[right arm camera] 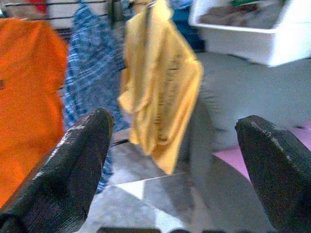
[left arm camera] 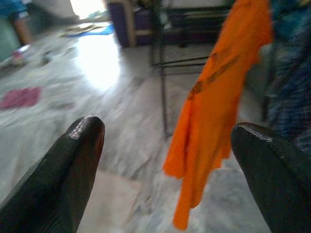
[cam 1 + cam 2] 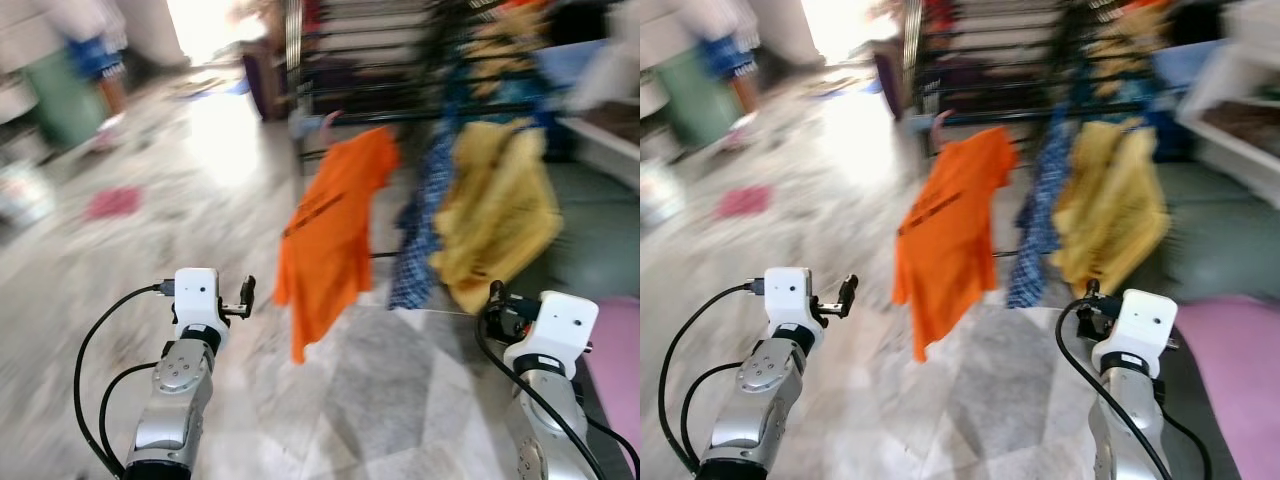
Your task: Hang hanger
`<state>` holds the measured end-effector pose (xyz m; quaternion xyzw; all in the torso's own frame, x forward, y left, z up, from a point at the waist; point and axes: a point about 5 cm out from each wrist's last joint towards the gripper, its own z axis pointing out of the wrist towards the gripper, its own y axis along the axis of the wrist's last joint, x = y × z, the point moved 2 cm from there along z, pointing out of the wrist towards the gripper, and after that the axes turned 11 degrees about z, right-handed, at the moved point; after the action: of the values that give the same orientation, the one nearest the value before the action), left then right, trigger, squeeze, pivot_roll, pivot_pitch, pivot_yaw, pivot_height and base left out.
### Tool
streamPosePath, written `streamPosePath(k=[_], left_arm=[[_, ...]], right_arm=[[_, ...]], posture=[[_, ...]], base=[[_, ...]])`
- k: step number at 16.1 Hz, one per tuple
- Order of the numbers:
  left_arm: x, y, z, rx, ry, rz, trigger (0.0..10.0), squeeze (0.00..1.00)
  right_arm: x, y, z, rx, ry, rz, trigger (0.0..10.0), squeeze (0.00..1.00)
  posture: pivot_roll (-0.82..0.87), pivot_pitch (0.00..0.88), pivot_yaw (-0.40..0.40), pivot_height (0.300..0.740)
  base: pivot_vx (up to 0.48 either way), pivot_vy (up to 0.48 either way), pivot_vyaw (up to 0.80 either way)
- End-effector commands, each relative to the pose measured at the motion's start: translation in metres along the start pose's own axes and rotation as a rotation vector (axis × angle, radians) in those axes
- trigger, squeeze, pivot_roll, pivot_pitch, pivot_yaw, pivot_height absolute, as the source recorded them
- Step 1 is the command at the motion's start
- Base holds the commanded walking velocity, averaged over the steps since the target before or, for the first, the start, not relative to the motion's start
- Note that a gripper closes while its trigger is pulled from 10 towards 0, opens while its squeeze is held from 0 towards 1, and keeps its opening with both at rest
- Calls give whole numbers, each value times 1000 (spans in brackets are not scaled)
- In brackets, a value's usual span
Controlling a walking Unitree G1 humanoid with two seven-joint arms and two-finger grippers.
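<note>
Marble floor [image 3: 200,200] spreads across the scene, pale and glossy, with a bright patch of daylight at 11 o'clock; the head views are blurred. A dark metal rack [image 3: 400,70] stands at 1 o'clock and carries the hanging garments. The yellow garment [image 3: 495,215] hangs at 2 o'clock, just beside a blue checked garment [image 3: 425,220] on its left. The orange shirt [image 3: 335,235] hangs from the rack's left end, near 12 o'clock, its hem tilted toward the floor; the hanger beneath it cannot be made out in the blur. A white bin [image 1: 252,39] sits beyond the yellow garment, and a pink mat [image 3: 1230,370] lies at 4 o'clock. A green container [image 3: 60,95] stands at 10 o'clock, with a small pink cloth [image 3: 112,203] lying on the floor below it. The left gripper [image 2: 167,145] is raised at 7 o'clock, fingers spread wide and holding nothing, facing the orange shirt. The right gripper [image 1: 175,160] is raised at 5 o'clock, likewise spread wide and empty, facing the yellow garment.
</note>
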<state>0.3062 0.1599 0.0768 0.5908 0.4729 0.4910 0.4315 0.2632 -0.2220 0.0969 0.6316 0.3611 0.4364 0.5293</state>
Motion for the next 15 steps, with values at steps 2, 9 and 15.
streamPosePath(k=[2, 9, 15], left_arm=[[7, 2, -2, -21, 20, 12, 10000, 0], [4, 12, -12, -85, 6, -37, 10000, 0], [3, 9, -13, -85, -41, -37, 10000, 0]], right_arm=[[6, 4, 3, -10, 23, 6, 10000, 0], [27, 7, 12, -2, 120, -22, 10000, 0], [34, 3, 11, 3, 138, -1, 10000, 0]], posture=[[-41, 53, 28, 740], [15, 72, -29, 740], [-17, 72, 13, 740]], base=[[0, 0, -250], [0, 0, 0], [211, 170, 0]])
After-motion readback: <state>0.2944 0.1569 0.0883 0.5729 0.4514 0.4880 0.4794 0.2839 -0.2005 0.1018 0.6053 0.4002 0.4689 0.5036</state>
